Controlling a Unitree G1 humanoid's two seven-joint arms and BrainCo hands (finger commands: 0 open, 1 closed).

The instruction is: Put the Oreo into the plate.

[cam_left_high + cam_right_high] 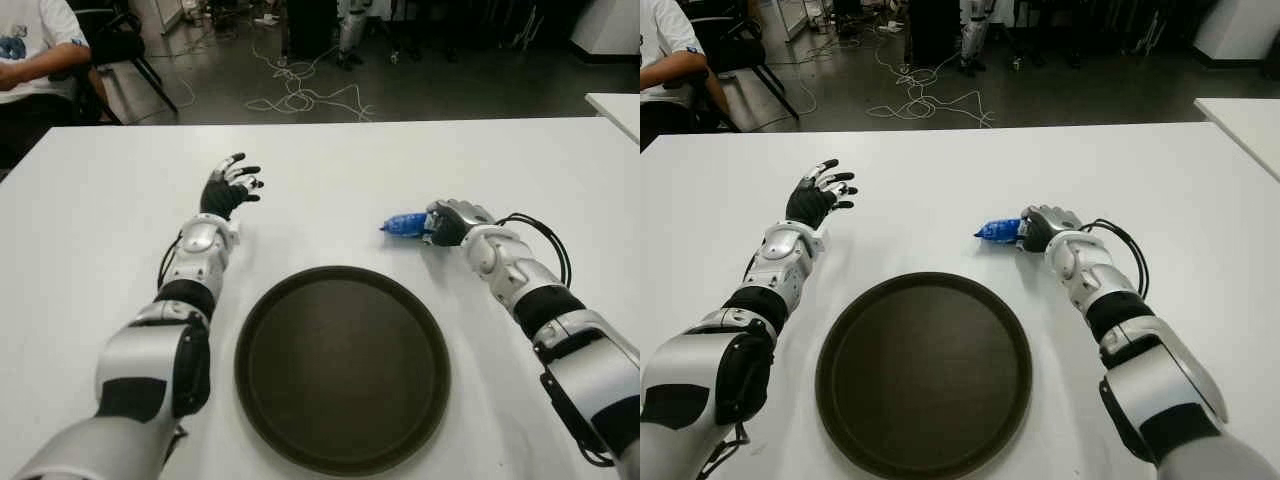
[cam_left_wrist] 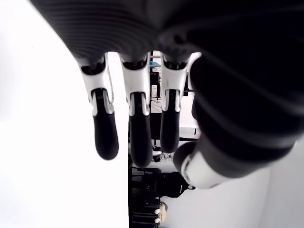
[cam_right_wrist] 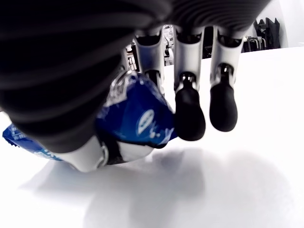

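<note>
A: Where is the Oreo [image 1: 404, 223] lying?

B: The blue packet is lying on the white table [image 1: 350, 190], beyond the dark round plate [image 1: 341, 368] and towards its right side, well apart from the rim.

A: What is the right hand [image 1: 450, 221] doing?

B: It is reaching the packet from the right. In the right wrist view the thumb and one finger are closing around the wrapper, while the other fingers [image 3: 190, 114] are hanging just beside it.

A: And the left hand [image 1: 230, 187]?

B: It is showing beyond the plate's left side, fingers spread and holding nothing.
</note>
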